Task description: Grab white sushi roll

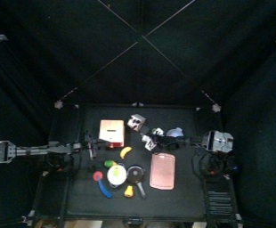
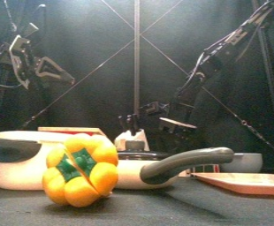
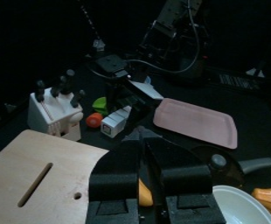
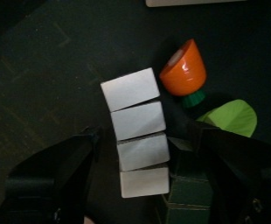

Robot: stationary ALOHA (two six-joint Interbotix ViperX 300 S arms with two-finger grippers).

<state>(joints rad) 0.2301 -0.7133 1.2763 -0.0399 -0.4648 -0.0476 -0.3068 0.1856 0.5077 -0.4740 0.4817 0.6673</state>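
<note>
— White roll, is it? Start at the left: is that arm any use?

— No. The left gripper (image 3: 144, 171) hangs at the table's left side over the board (image 3: 38, 179), jaws partly open on nothing. From there the roll lies well off, across the table's middle.

— And the right one?

— That's the near one, by far. The right gripper (image 4: 142, 149) is directly above the roll (image 4: 135, 109), jaws spread and unclenched, one on each long side of it. The roll lies flat on the table, four white pieces in a row.

— Which way does its length run?

— Straight down the gap between the jaws, so they would close across the narrow width. I judge that the right line for a grip.

— Touching yet?

— One jaw looks just beside the roll's edge, and the other stands a little clear. I can't tell about contact.

— Anything in the way?

— A carrot (image 4: 184, 68) just beside the far end, outside the jaws' path.
</note>
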